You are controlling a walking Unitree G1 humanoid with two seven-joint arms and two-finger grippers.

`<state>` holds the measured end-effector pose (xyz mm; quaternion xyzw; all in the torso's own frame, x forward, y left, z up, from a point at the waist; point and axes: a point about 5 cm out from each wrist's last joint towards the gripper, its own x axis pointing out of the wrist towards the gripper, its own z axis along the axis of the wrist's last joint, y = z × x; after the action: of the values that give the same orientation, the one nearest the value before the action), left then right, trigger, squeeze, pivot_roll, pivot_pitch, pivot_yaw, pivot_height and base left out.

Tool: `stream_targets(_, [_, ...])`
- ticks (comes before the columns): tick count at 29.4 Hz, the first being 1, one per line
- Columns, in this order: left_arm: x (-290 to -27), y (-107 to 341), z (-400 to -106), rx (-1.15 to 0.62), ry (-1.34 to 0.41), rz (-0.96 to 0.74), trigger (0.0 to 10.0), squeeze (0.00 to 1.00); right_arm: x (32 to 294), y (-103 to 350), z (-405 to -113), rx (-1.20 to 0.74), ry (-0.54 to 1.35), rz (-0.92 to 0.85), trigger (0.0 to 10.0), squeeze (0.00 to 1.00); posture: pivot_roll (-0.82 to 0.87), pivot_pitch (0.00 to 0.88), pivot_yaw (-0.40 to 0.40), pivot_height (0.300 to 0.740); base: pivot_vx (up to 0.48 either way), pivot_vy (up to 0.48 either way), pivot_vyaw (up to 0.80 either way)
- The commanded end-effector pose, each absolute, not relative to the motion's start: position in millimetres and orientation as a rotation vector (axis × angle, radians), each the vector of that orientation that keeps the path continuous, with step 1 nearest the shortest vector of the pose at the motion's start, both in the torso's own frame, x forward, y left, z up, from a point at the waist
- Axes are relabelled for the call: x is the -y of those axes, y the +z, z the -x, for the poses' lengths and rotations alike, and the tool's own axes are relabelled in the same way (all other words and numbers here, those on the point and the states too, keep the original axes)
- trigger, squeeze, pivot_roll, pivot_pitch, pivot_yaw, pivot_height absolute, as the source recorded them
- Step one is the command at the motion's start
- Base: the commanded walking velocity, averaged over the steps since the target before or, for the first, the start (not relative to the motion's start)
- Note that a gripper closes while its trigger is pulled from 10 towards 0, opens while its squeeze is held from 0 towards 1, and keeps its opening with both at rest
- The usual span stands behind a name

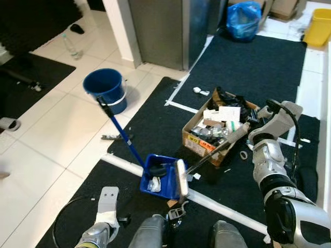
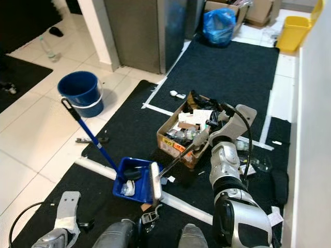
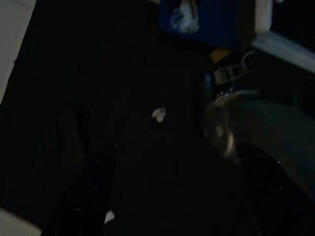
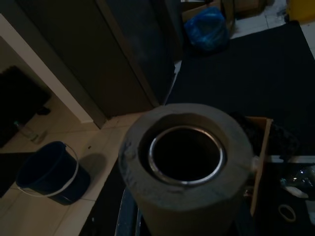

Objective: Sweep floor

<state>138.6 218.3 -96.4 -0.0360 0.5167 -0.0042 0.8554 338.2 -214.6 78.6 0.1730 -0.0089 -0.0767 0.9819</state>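
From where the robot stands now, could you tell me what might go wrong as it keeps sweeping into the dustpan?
1. The broom handle, held by the right claw, passes close over the cardboard box; a wider stroke could snag or tip it.
2. The dustpan already holds scraps, and a hard push from the broom head may shove it off the white floor strip and spill them.

A utility or storage corner of a home is suggested: white floor tiles (image 1: pixel 57 129) are covered by black mats (image 1: pixel 248 67), and a blue bucket (image 1: pixel 106 89), a trash-filled cardboard box (image 1: pixel 217 129) (beside the right gripper (image 1: pixel 247 127)) and a yellow bin (image 1: pixel 318 26) are seen.
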Motion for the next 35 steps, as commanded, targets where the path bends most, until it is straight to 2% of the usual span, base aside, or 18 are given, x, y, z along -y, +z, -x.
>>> stream_targets(1, [-220.9,-95.0,-140.9,-1.081,-0.012,0.057,10.0,0.00,215.1,92.5,-342.9,0.088,-0.152,-0.308,10.0,0.00,0.07,0.005,0.061,0.740,0.000,0.000,0.00])
stream_targets(5, [-221.6,-94.3,-142.2,-1.072,-0.015,0.055,10.0,0.00,218.9,100.6,-343.4,0.121,-0.172,-0.178,10.0,0.00,0.07,0.004,0.060,0.740,0.000,0.000,0.00])
stream_targets(18, [-229.3,-92.6,-142.6,-1.058,0.035,0.051,10.0,0.00,229.3,116.9,-348.4,0.150,-0.209,-0.008,10.0,0.00,0.08,0.004,0.057,0.740,0.000,0.000,0.00])
stream_targets(19, [-241.1,-91.7,-137.6,-1.065,0.086,0.030,10.0,0.00,228.7,112.0,-347.5,0.122,-0.219,-0.001,10.0,0.00,0.09,0.009,0.053,0.740,0.000,0.000,0.00])
stream_targets(24, [-255.6,-90.2,-131.2,-1.077,0.147,-0.010,10.0,0.00,227.7,107.9,-346.6,0.101,-0.226,0.005,10.0,0.00,0.09,0.010,0.052,0.740,0.000,0.000,0.00])
stream_targets(26, [-278.6,-85.2,-124.2,-1.083,0.248,-0.082,10.0,0.00,227.3,106.0,-346.3,0.090,-0.232,0.013,10.0,0.00,0.09,0.010,0.052,0.740,0.000,0.000,0.00])
stream_targets(27, [-301.5,-77.2,-121.0,-1.068,0.353,-0.133,10.0,0.00,227.5,104.8,-346.1,0.080,-0.239,0.020,10.0,0.00,0.10,0.016,0.045,0.740,0.000,0.000,0.00])
stream_targets(29, [-301.5,-77.2,-121.0,-1.068,0.353,-0.133,10.0,0.00,227.5,104.8,-346.1,0.080,-0.239,0.020,10.0,0.00,0.10,0.016,0.045,0.740,0.000,0.000,0.00])
stream_targets(35, [-342.0,-54.9,-125.5,-0.993,0.539,-0.210,10.0,0.00,227.0,100.9,-345.4,0.056,-0.246,0.028,10.0,0.00,0.12,0.022,0.034,0.740,0.000,0.000,0.00])
